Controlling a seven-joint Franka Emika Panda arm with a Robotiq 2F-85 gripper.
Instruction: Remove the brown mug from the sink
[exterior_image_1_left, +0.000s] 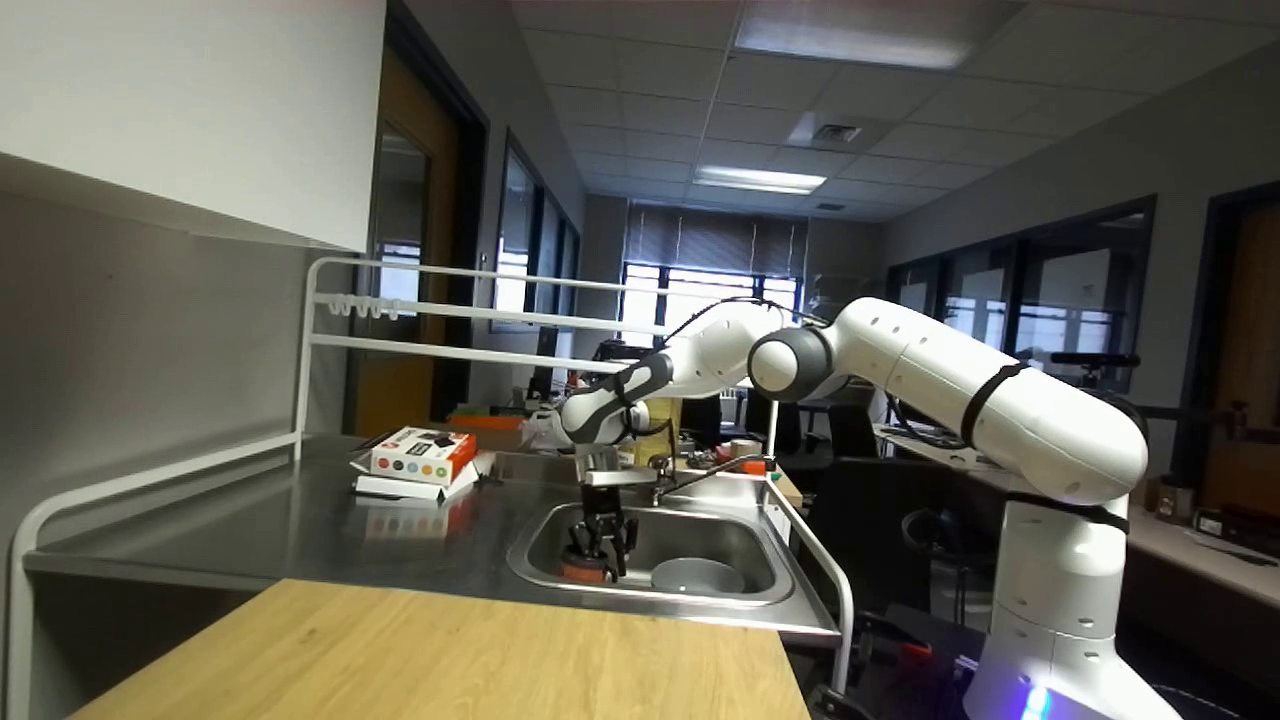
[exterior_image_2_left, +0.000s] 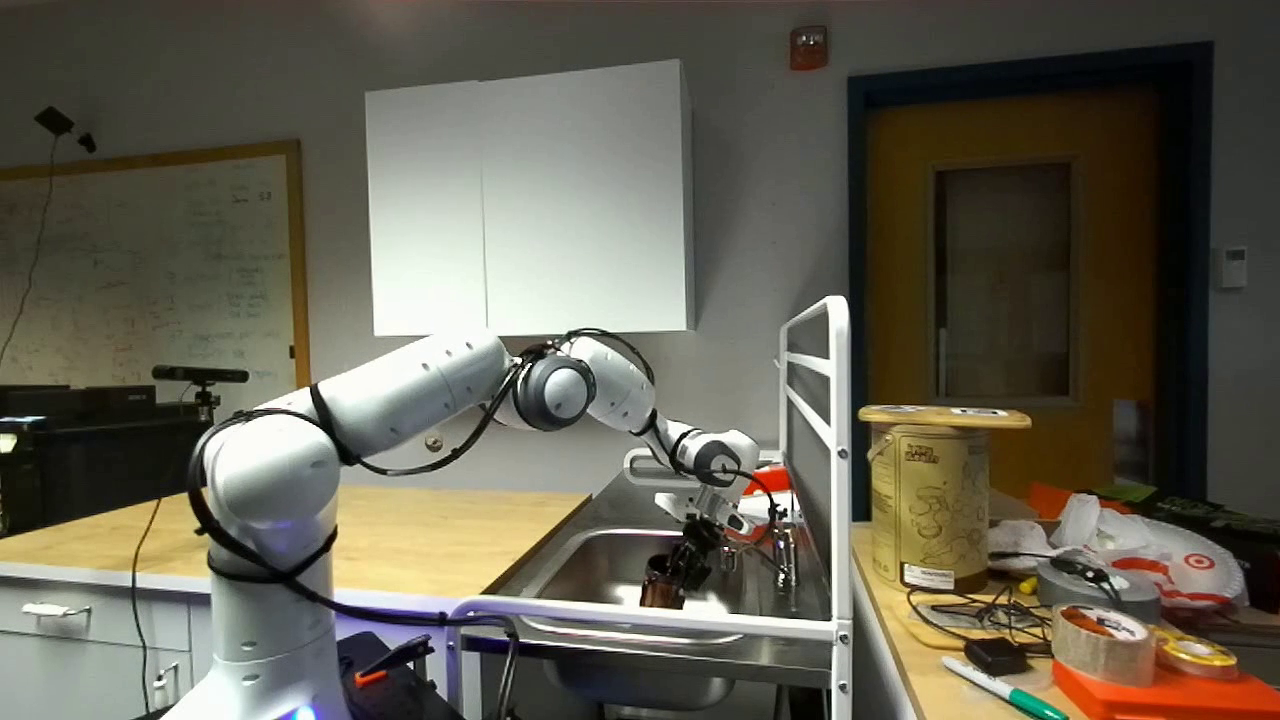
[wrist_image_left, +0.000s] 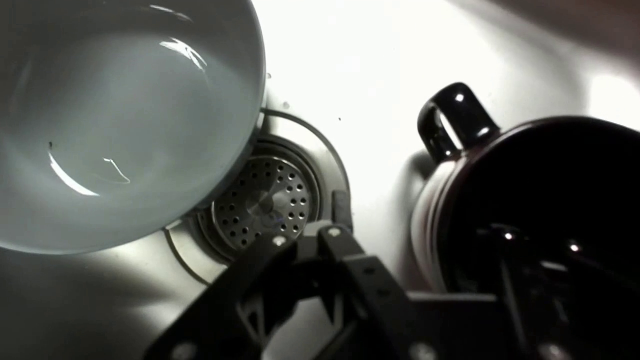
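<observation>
Wrist view: gripper (wrist_image_left: 430, 239) spread, one finger outside the brown mug (wrist_image_left: 545, 190), the other apparently over its mouth. Judged best: centre the mug's side between fingers, close gently, lift straight, clear of the bowl (wrist_image_left: 125, 125).

In an exterior view: mug in the near-left corner of the sink (exterior_image_1_left: 690, 532); red-and-white box (exterior_image_1_left: 425, 455) near the far edge of the steel countertop (exterior_image_1_left: 300, 520).

In an exterior view: white cabinet (exterior_image_2_left: 530, 200), yellow-brown door (exterior_image_2_left: 1010, 290).

reddish-brown mug (exterior_image_2_left: 657, 590), grey bowl (wrist_image_left: 125, 120), black fingers (wrist_image_left: 392, 310), red-and-white box (exterior_image_1_left: 418, 452) with multicoloured dots
</observation>
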